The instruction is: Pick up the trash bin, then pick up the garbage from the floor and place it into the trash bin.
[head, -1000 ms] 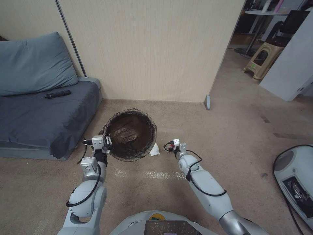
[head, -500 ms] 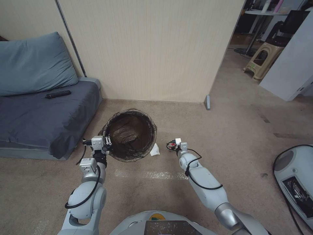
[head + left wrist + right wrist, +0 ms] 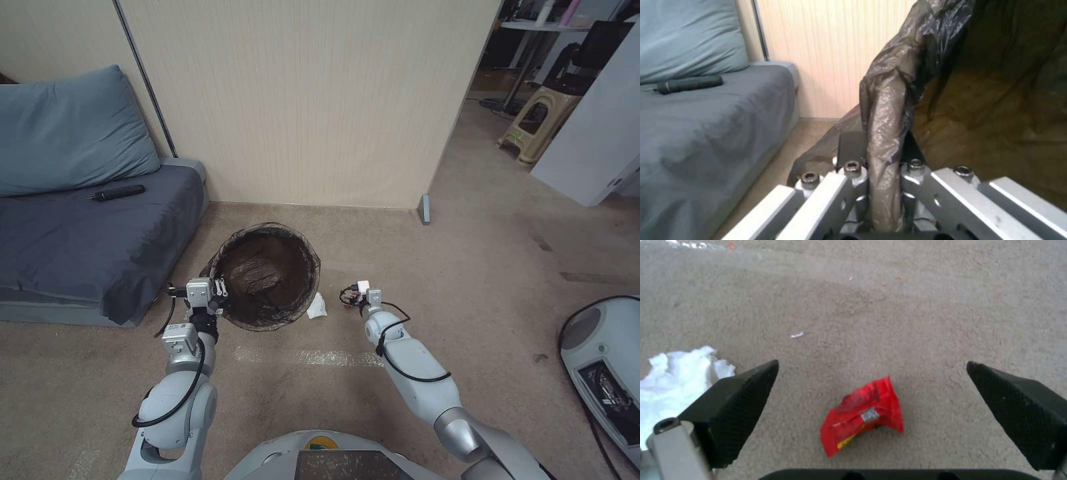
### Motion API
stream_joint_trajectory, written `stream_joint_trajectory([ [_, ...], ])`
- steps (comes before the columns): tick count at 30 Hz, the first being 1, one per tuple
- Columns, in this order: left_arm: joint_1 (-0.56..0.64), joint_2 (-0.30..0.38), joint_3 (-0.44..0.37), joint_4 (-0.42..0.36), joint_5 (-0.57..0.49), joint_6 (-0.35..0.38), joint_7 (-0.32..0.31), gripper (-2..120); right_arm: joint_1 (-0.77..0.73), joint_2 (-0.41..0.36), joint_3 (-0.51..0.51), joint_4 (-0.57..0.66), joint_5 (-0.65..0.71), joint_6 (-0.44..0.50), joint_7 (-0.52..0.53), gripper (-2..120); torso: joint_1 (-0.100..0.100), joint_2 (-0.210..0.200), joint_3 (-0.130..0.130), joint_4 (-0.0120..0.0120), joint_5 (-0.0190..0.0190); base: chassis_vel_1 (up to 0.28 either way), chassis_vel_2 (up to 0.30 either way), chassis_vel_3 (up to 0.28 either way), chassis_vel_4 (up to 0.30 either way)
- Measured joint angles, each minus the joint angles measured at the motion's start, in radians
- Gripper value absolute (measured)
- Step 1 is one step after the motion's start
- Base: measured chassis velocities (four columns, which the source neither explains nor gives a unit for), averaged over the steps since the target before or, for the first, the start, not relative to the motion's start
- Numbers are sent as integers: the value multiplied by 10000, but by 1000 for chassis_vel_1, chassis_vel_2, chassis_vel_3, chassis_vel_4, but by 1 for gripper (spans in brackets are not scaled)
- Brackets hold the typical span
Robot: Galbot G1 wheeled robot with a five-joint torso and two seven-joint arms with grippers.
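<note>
One bin (image 3: 269, 275), one red packet (image 3: 862, 415), one tissue (image 3: 317, 307)

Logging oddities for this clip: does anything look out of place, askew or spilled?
Litter on the carpet: a crumpled red packet lies between the open right gripper's fingers, a white tissue beside the bin. The left gripper pinches the bin's bagged rim. Nothing else stands out.

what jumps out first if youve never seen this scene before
The trash bin with its dark bag gapes open above the floor before the wall, its rim clamped by the left gripper. Beside it, the right gripper hangs wide open right over a bright red packet on the carpet, with a crumpled white tissue lying between bin and packet.
</note>
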Motion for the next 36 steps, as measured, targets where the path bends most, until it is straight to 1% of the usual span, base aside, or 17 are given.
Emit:
stream_joint_trajectory([
  [7, -14, -3, 13, 3, 3, -6, -9, 0, -13, 53, 50, -217, -172, 96, -40, 100, 0, 0, 0, -1, 0, 0, 0, 0, 0],
  [18, 3, -22, 43, 39, 59, -28, -19, 0, 193, 378, 283, -1173, -844, 576, -260, 100, 0, 0, 0, 0, 0, 0, 0, 0, 0],
  [28, 18, -30, 56, 45, 86, -40, -20, 0, 312, 468, 416, -1500, -972, 718, -326, 99, 0, 0, 0, 0, -1, 0, 0, 0, 0],
  [36, 8, -30, 56, 44, 93, -43, -26, 0, 414, 599, 578, -2044, -1284, 930, -447, 98, 0, 0, 0, 0, 0, 0, 0, 0, 0],
])
